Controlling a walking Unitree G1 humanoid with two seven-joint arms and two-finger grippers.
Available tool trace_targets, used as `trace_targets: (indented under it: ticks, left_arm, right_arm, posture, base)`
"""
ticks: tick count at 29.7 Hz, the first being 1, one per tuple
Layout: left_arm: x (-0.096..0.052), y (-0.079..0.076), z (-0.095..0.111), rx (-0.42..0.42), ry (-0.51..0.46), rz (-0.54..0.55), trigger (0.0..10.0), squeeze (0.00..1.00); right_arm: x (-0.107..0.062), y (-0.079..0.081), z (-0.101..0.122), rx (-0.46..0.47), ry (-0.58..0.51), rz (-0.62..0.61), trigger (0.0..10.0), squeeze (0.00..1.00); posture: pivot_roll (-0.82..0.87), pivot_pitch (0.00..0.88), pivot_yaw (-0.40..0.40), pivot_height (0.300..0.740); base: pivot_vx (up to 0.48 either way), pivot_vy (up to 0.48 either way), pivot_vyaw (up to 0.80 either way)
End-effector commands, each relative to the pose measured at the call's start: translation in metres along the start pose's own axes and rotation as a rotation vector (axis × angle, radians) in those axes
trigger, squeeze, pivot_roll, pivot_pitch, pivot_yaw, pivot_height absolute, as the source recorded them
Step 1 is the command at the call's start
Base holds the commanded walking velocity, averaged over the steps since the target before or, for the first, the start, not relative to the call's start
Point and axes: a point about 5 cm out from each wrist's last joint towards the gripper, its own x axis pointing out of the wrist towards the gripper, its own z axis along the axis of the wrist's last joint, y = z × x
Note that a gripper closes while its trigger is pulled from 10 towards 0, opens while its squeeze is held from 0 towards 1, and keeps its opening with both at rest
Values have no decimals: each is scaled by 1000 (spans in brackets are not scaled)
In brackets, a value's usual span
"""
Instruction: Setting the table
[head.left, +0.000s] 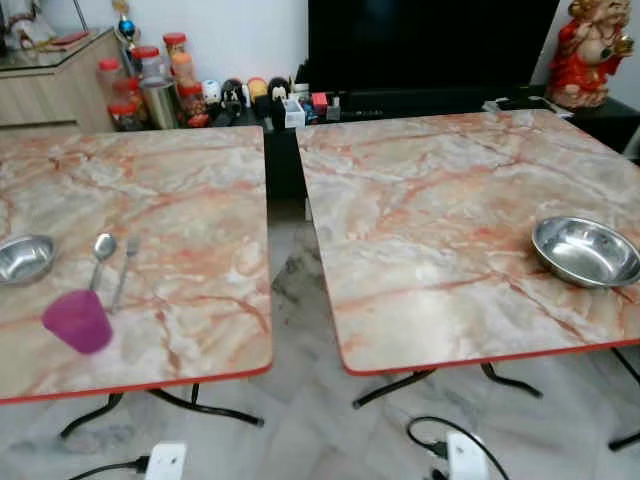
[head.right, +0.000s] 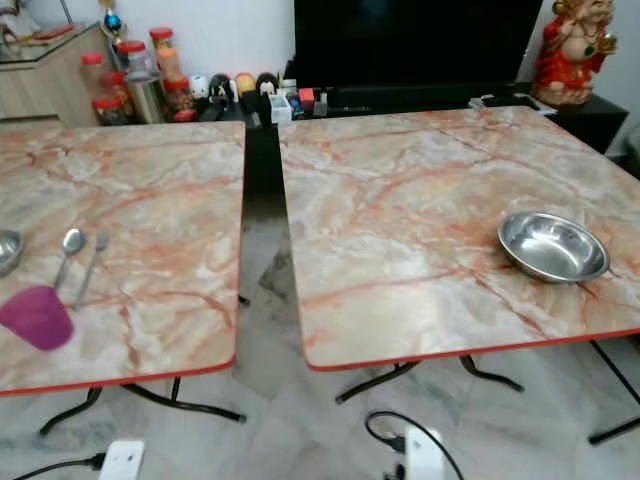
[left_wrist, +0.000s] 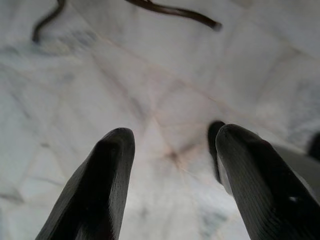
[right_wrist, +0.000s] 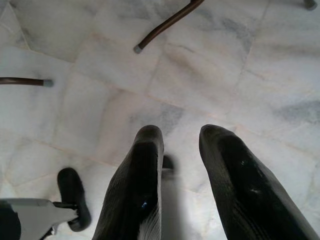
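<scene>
Two benches, one place half laid, both tools hanging idle

Head views: a steel bowl (head.left: 24, 258), spoon (head.left: 102, 252), fork (head.left: 127, 268) and purple cup (head.left: 78, 321) are sitting around the middle of the left bench's (head.left: 190, 200) front half; a second steel bowl (head.left: 586, 251) is lying alone in the right bench's (head.left: 430, 220) front half, a little right of the middle. Left wrist view: left tool (left_wrist: 172, 142) is hanging over the floor, fingers apart, empty. Right wrist view: right tool (right_wrist: 180, 137) is likewise parted, empty.

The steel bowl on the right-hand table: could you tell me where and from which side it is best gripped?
Pinch the steel bowl by its near rim, one finger inside, coming from above: it sits upright, empty, in the table's front half.
</scene>
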Motion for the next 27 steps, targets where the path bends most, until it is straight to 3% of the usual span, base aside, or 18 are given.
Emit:
trace_targets:
  ticks: [1, 9, 27]
  left_arm:
    - [1, -7, 4, -3, -6, -11, 10000, 0]
    - [1, -6, 4, -4, -8, -11, 10000, 0]
    - [2, -7, 7, 4, -16, -15, 10000, 0]
  right_arm:
    - [0, -10, 2, 4, -7, -26, 10000, 0]
    - [0, -9, 2, -13, -9, -20, 10000, 0]
    - [0, -6, 2, -7, 0, -20, 10000, 0]
  posture:
    - [-10, 0, 9, 740]
    - [-6, 0, 9, 740]
    - [0, 0, 6, 740]
  base:
    - [0, 480, 0]
    - [0, 480, 294]
    - [0, 454, 0]
